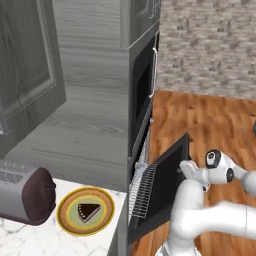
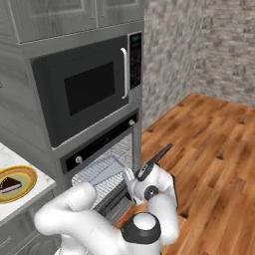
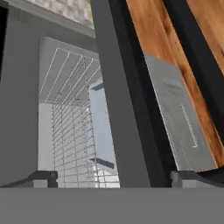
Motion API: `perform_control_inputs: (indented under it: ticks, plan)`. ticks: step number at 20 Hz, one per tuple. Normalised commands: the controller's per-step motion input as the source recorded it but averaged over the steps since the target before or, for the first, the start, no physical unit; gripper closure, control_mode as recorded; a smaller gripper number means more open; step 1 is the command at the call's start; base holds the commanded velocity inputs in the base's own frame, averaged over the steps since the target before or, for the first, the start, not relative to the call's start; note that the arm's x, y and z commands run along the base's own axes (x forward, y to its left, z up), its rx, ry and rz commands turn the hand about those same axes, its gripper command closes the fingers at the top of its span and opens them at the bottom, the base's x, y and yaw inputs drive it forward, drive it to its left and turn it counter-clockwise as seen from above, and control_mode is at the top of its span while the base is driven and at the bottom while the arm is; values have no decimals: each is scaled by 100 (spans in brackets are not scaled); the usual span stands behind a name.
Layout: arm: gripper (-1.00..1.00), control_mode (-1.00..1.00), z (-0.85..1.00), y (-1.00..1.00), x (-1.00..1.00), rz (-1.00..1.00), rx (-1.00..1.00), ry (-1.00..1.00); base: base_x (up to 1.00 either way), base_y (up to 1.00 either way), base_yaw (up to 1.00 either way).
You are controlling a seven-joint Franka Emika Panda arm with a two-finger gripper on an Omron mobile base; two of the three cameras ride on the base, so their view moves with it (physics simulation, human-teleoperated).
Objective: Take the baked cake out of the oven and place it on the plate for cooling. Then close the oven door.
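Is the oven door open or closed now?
Open: the oven door hangs partly lowered, and the wire rack sticks out of the oven.

The oven door (image 1: 167,172) stands directly ahead of the gripper (image 1: 186,168); beyond it, wire racks (image 3: 70,127) sit inside the oven (image 2: 102,164).

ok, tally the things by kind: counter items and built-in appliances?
Toaster: 1
Plate: 1
Cake slice: 1
Microwave: 1
Oven, door open: 1
Baking tray: 1
Total: 6
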Motion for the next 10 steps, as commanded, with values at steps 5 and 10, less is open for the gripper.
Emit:
perform_control_inputs:
  ticks: [5, 10]
  plan:
    - [-100, -100, 24, 73, 97, 55, 63, 62, 0, 0, 0]
    - [-100, -100, 35, 77, 98, 54, 58, 65, 0, 0, 0]
